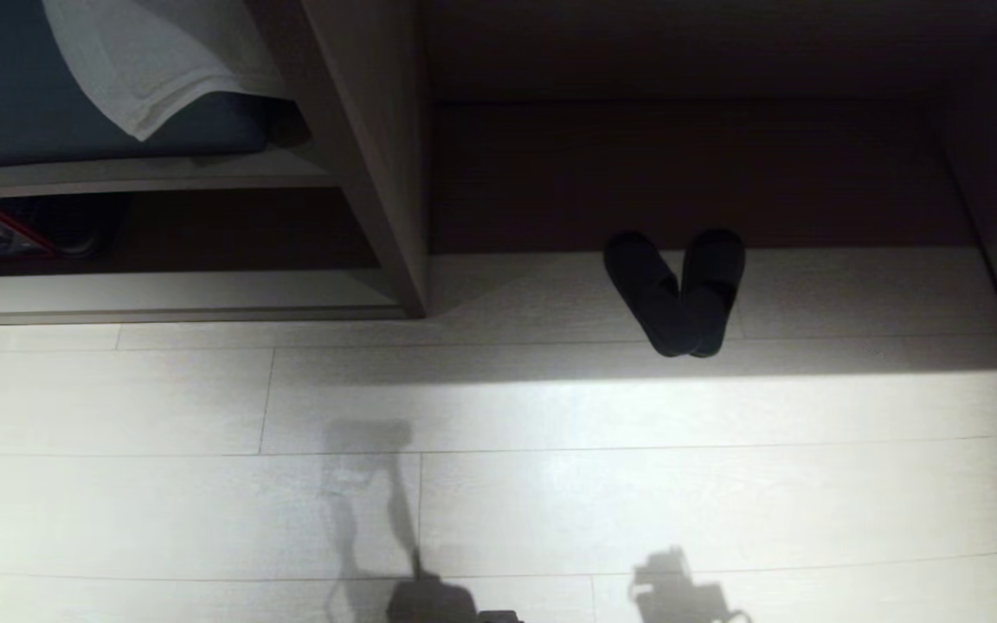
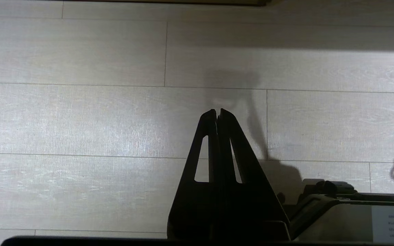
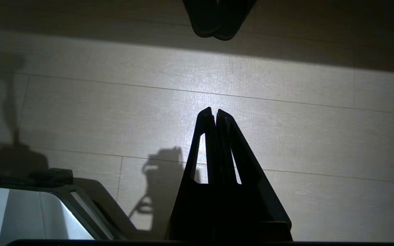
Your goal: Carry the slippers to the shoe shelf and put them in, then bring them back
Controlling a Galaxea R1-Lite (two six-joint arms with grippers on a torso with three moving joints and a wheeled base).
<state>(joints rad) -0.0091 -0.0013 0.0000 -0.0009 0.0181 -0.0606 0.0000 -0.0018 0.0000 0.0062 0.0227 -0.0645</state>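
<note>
Both grippers are lying outside the head view, where the slippers (image 1: 678, 292), soft, rounded and near-black in shadow, are resting heels together in a V on the pale wood-grain plank floor (image 1: 550, 484), before a dark recess. Leftward, the shoe shelf (image 1: 170, 290) is showing its pale base board. Over bare planks, the left gripper (image 2: 217, 112) is pressing its slim black tapered fingers together, empty. Likewise clenched on nothing, the right gripper (image 3: 214, 111) is pointing toward the slipper heels.
</note>
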